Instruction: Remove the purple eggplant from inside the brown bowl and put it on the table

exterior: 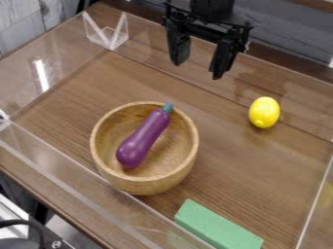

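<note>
The purple eggplant (144, 136) lies slanted inside the brown bowl (107, 159), its dark green stem tip pointing to the upper right over the rim. The bowl rests on the table (260, 165), left of centre. My gripper (198, 60) hangs at the top of the view, above and behind the bowl, pointing down. Its black fingers (174, 49) stand well apart with nothing between them. It touches neither the eggplant nor the bowl.
A yellow lemon (264, 112) sits on the table to the right. A green rectangular block (217, 227) lies at the front edge. Clear acrylic walls (53, 68) border the tabletop, with a clear bracket (107, 31) at the back left.
</note>
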Controlling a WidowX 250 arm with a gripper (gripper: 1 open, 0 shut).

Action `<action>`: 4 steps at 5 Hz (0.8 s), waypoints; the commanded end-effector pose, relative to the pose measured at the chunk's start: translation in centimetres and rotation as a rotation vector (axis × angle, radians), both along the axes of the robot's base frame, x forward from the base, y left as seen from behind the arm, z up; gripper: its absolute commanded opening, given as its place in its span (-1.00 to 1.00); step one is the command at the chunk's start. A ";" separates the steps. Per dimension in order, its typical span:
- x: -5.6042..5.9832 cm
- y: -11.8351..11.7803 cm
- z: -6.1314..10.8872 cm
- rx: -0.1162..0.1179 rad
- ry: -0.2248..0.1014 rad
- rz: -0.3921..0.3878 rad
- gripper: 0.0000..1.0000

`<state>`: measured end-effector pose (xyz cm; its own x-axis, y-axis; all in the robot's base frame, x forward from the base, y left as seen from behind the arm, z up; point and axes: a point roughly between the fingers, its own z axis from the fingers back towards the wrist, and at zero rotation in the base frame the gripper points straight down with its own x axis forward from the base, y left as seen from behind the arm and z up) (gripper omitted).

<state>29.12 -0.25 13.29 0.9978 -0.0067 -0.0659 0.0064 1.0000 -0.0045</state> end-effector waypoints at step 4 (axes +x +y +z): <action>-7.4 2.5 -3.2 0.004 0.053 -0.025 1.00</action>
<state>21.33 2.06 9.12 0.9860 -0.0246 -0.1650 0.0235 0.9997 -0.0085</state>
